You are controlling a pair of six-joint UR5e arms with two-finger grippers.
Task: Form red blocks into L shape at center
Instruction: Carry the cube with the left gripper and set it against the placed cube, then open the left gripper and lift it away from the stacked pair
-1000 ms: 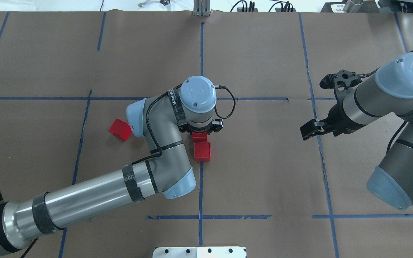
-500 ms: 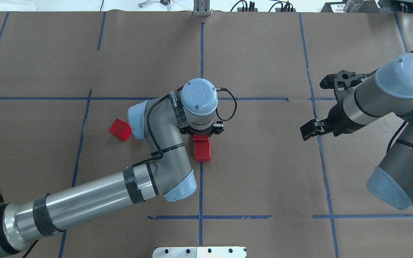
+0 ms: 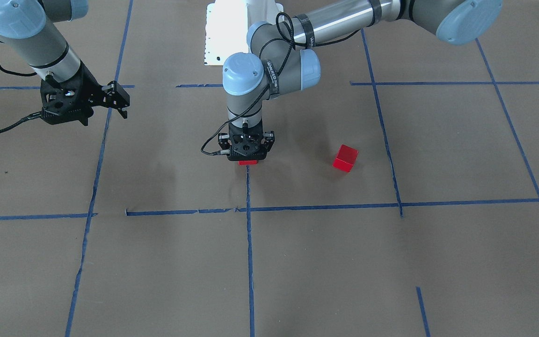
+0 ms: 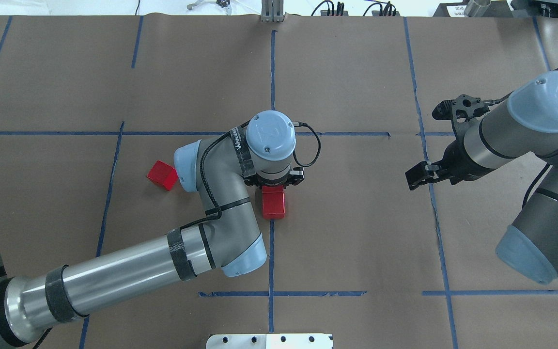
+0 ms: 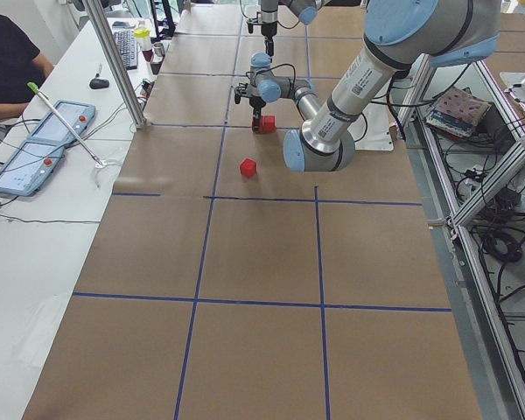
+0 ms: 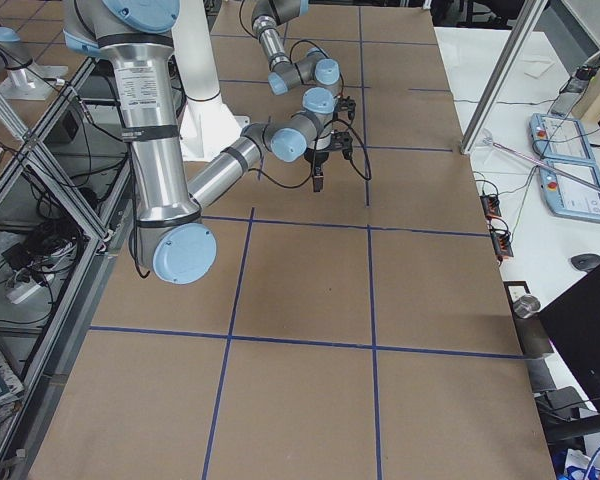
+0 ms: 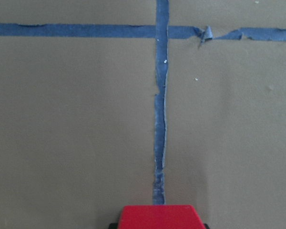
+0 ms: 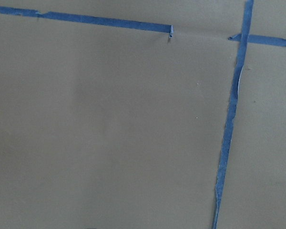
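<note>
— Red blocks [image 4: 273,203]: where do they lie on the table?
— Gripped block [image 7: 157,217]: mid-table, in the centre cell [image 4: 342,213], over its tape line [image 7: 160,119], clasped by the left gripper [image 3: 247,158]. Second block [image 4: 273,206]: just beside it, toward the robot's edge. Third block [image 4: 162,175]: apart, toward the table's left edge.
— And the right gripper [image 4: 414,178]?
— It hovers right of centre. Its fingers stand wide open.

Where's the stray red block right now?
In the overhead view the stray red block lies alone in the middle cell's left half, beside the left arm's elbow joint, well left of the left gripper and the block at the center line.
</note>
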